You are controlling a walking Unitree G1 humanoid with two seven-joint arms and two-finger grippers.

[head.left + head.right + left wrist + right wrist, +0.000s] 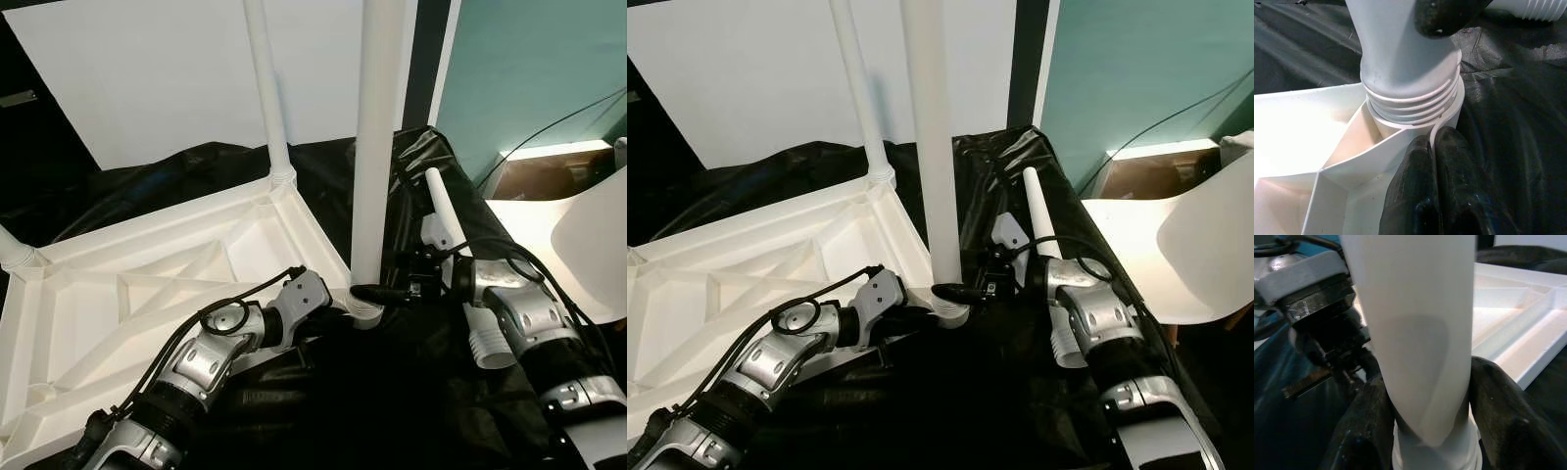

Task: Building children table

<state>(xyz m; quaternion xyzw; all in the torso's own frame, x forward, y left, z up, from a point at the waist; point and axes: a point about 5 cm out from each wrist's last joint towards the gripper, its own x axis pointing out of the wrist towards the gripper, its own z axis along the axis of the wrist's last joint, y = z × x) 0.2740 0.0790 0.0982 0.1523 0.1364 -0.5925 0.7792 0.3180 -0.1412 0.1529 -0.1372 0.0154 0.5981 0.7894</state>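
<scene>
Presently, in the left eye view, an upturned white tabletop [127, 294] is recorded on a black sheet [411, 392], a leg [377, 147] standing upright in its near right corner socket, another leg [266, 88] in the far right corner. The right gripper [377, 294] is clamped low on the near leg; a spare leg [446, 211] lies just beside. In the left wrist view, the left gripper [1435, 147] is closed on the tabletop's rim beside the socket [1415, 115], threads exposed. In the right wrist view, fingers [1369, 421] flank the leg. Risk judged: cross-threading through tilt, or slipping on smooth plastic.

Home room: teal wall [529, 69], white chair [593, 230], black plastic sheet [392, 392] over table.
</scene>
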